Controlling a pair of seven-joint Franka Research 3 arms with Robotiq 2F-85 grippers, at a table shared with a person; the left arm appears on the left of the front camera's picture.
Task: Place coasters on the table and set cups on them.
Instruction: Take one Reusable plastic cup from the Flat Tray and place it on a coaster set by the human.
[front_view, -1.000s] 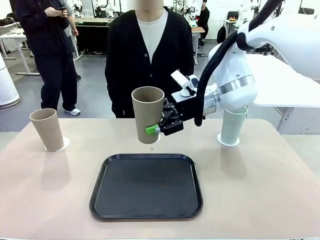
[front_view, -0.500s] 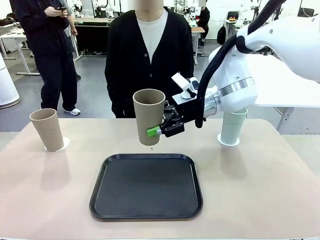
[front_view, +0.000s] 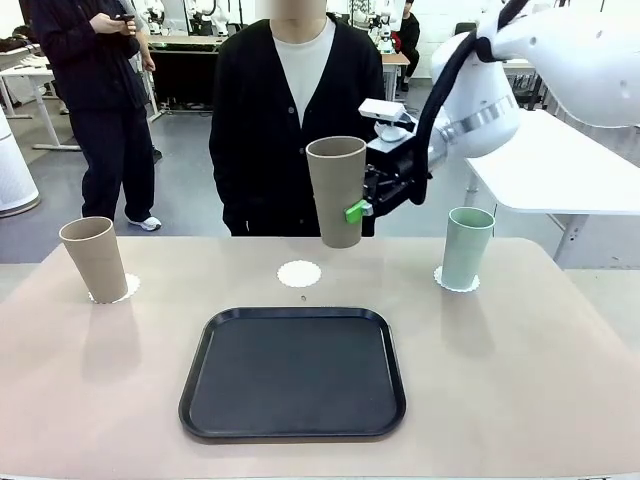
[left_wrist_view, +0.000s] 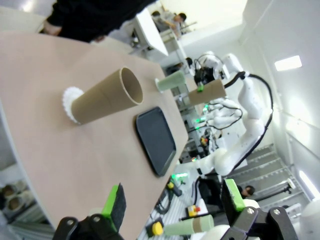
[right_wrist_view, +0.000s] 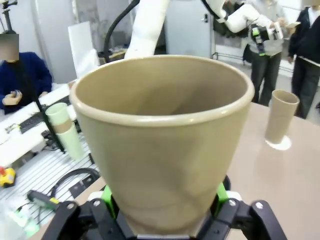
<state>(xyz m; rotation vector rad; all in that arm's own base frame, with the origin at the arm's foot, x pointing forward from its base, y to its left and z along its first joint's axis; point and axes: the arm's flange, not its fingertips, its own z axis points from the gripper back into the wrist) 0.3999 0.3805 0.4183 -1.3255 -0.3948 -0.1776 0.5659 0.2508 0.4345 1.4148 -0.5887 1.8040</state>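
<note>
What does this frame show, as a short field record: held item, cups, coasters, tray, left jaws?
held: brown cup in right gripper, lifted above the table
bare coaster: middle one
left cup: on coaster
green cup: on coaster
tray: nothing on it
left gripper: jaws open, holding nothing

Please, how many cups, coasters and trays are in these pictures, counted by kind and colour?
Beige-brown matte tapered cups: 2, one on the table, one held in the air
Pale mint green tapered cups: 1 on the table, more in a stack beside it
White round scalloped coasters: 3
Black rounded square tray: 1
Total: more than 7
</note>
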